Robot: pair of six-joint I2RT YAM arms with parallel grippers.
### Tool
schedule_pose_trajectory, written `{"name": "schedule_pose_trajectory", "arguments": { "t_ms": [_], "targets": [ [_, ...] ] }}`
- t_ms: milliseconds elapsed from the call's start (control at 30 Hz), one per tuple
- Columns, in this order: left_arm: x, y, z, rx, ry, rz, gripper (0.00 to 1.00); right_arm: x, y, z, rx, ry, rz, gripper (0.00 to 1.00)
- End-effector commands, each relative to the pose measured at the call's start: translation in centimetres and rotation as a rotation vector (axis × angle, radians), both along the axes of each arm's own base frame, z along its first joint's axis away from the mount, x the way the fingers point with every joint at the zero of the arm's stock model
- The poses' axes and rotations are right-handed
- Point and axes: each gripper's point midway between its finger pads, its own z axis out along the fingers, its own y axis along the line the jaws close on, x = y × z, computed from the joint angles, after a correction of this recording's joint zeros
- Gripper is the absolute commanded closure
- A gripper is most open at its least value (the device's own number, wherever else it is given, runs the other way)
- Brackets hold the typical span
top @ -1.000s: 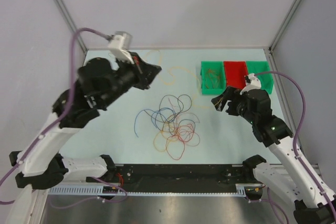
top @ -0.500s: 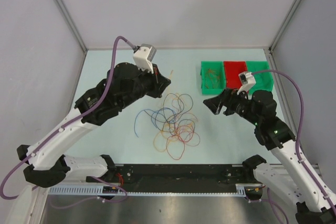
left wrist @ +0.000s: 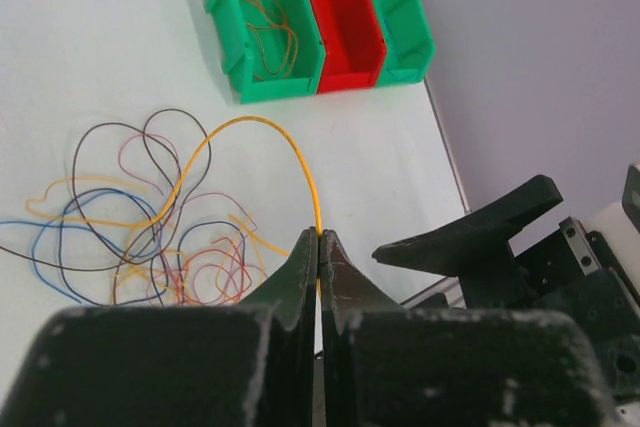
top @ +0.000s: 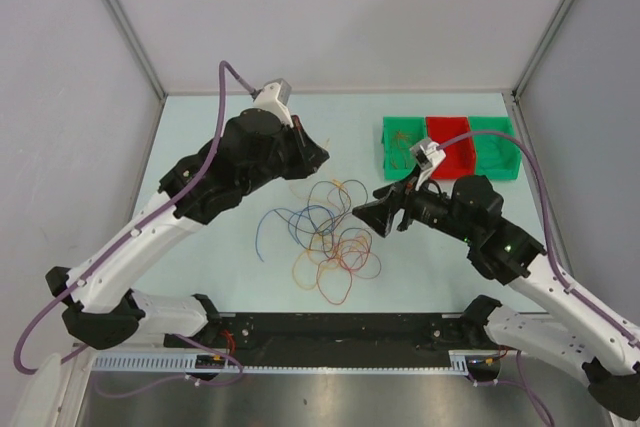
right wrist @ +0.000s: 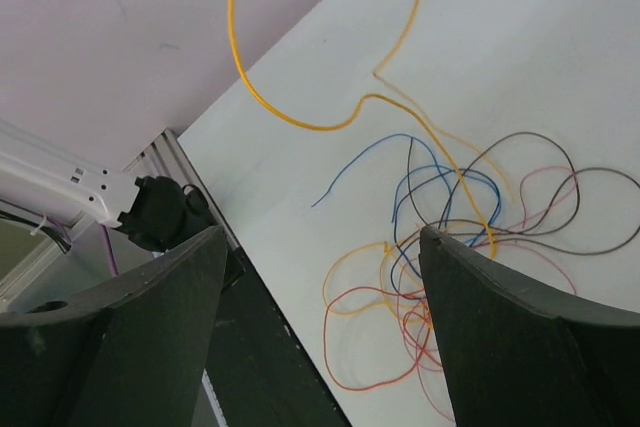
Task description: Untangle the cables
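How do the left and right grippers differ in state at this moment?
The left gripper is shut on one orange cable, which arcs up from the tangle; the right gripper is open and holds nothing. The left gripper sits at the tangle's far side, the right gripper at its right edge. Both are black, two-fingered and high above the tangle.
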Motion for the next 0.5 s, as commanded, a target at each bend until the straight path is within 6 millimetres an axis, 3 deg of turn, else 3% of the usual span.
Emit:
{"name": "schedule_pose_trajectory", "arguments": {
  "t_ms": [0,467],
  "targets": [
    [-0.1,-0.4,2.3,-0.133,0.038,0.016,1.0,1.0,1.2,4.6,0.035,-0.149,-0.028,0.19],
    [0.4,-0.5,1.2,-0.159,0.073,0.007,1.0,3.8,4.4,4.9,0.004,-0.199,-0.08,0.28]
  ]
}}
